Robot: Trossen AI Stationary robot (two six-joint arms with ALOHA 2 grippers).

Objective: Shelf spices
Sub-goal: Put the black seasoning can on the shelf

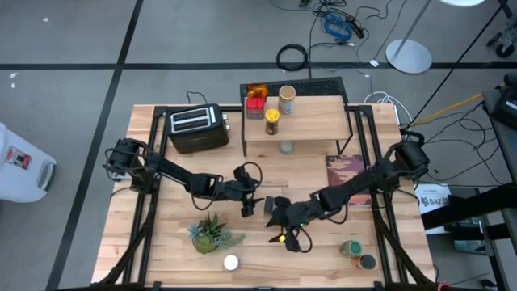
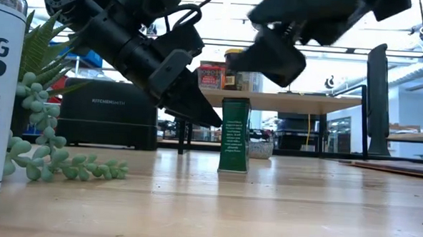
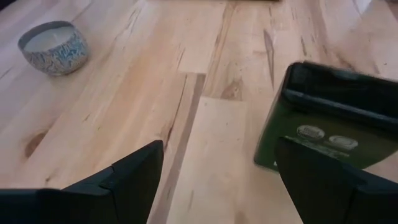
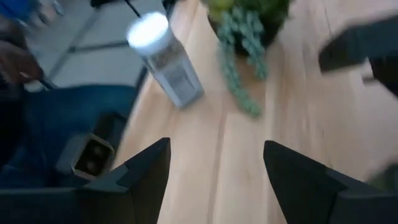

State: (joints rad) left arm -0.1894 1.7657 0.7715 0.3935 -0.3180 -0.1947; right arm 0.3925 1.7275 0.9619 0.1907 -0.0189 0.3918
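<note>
The left gripper (image 1: 246,204) hovered low over the middle of the wooden table (image 1: 174,246), its two dark fingers (image 3: 134,177) spread wide with nothing between them. In the left wrist view a dark green square tin (image 3: 329,118) stood upright on the planks just beside one finger, apart from it and not gripped. The low view showed the same tin (image 2: 233,135) standing alone on the table, in front of the shelf, with both arms above it.

The right gripper (image 1: 279,212) sat just across from the left one, near the table's centre. Its jaws also stood open and empty, pointed left across the table, where the right wrist view took in a white-capped shaker (image 4: 163,59) and a small green potted plant (image 4: 245,37). From above, the plant (image 1: 212,233) lay at front left with the shaker (image 1: 231,263) close by.

The shelf (image 1: 311,121), a light plank on a black wire frame, stood at the back of the table beside a black toaster (image 1: 196,128). On its top were a red tin (image 1: 255,107), an amber jar (image 1: 257,90), a tan-lidded jar (image 1: 286,99) and a yellow-lidded jar (image 1: 272,121). A small round patterned tin (image 3: 54,46) rested on the table just in front of the shelf. Two more containers (image 1: 358,255) stood at the front right corner, and a dark red book (image 1: 349,171) lay at the right side.
</note>
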